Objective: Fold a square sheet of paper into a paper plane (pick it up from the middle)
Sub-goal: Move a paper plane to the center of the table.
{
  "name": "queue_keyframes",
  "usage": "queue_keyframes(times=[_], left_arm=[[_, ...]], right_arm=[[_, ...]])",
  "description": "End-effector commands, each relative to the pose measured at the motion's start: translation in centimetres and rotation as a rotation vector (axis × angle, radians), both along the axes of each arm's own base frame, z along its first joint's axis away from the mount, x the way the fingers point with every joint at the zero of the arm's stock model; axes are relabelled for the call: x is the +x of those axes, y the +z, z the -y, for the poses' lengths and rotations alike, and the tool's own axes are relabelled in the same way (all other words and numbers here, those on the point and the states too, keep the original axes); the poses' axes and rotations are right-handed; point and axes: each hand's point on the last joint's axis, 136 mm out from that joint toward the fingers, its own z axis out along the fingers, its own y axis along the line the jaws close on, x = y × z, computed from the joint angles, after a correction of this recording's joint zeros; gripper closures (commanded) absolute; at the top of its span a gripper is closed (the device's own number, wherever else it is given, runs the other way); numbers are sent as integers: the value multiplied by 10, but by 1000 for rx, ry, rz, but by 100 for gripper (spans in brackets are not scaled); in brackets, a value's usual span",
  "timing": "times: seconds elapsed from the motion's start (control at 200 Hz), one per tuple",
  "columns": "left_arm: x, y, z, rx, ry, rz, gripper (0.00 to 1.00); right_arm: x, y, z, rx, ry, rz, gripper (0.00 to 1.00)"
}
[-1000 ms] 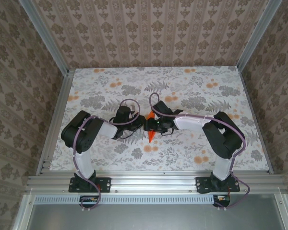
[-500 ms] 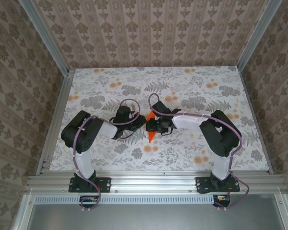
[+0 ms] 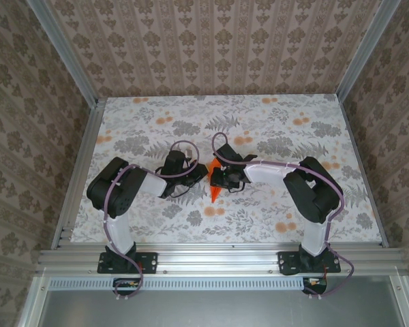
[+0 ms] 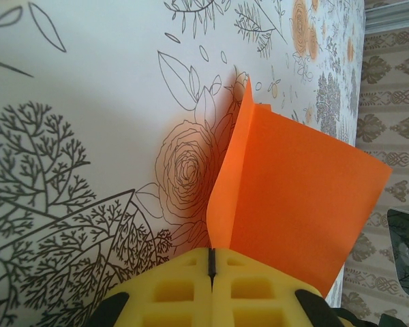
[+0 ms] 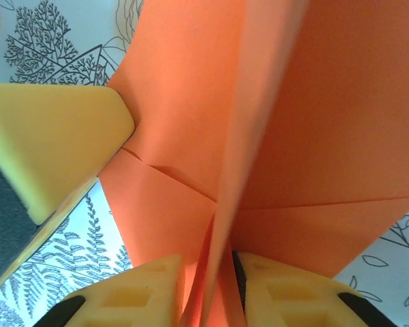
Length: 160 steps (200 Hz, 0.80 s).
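Folded orange paper (image 3: 214, 187) is held near the middle of the flowered table (image 3: 279, 204), between the two arms' tips. We see the left gripper (image 4: 210, 262) clamped tight on the edge of one flap. The right gripper (image 5: 215, 276) straddles the centre fold, its yellow pads (image 5: 293, 293) close on either side; we cannot tell whether they press it.
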Motion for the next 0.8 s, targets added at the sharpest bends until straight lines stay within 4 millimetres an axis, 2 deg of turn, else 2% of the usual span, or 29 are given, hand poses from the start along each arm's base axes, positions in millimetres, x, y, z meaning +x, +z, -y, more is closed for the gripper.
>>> queue_keyframes(times=[0.0, 0.085, 0.305, 0.455, 0.54, 0.66, 0.795], left_arm=[[1, 1, 3, -9, -1, -5, 96], [1, 1, 4, -10, -2, -5, 96], [2, 2, 4, -12, -1, -3, 96], [2, 5, 4, -16, -4, 3, 91], [2, 10, 4, -18, -4, 13, 83], [6, 24, -2, -1, -2, 43, 71], [10, 44, -27, 97, 30, 79, 51]], right_arm=[[-2, 9, 7, -57, -20, 29, 68], [-2, 10, 7, -82, -19, 37, 67], [-4, 9, 2, -93, -11, 31, 74], [-3, 8, 0, -98, -13, 27, 86], [-1, 8, 2, -118, -11, 24, 94], [1, 13, 9, -172, 9, 35, 99], [11, 30, 24, -258, 56, 90, 100]])
